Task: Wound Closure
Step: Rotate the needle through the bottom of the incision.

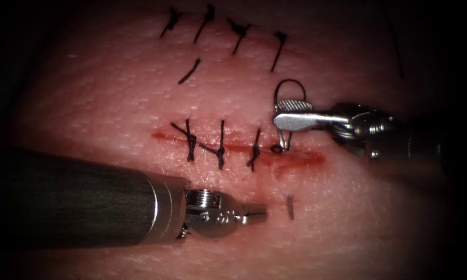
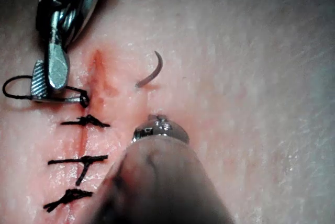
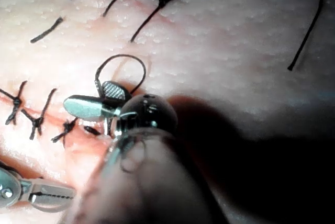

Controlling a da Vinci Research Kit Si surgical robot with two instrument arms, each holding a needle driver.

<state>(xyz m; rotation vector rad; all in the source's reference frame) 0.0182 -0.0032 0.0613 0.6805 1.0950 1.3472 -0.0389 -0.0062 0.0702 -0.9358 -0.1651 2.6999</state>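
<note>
Endoscope view: no writing that I can read. Nearest, my left silver tool [image 1: 256, 212] is closed and holds nothing. Just past its tip, the thin grey curved needle [image 1: 289, 206] pokes out of the pink tissue [image 1: 114, 103]. Farther back, beyond the red cut [image 1: 300, 157] with three black stitches [image 1: 220, 148], my right silver tool [image 1: 287, 114] is open, and a black thread loop [image 1: 290, 83] arcs beside it.

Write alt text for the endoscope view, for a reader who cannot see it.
The right tool, jaws open, sits above the cut beside a thread loop. The left tool, jaws shut and empty, lies below the cut, near the needle poking from the tissue. Three stitches cross the cut.
</note>
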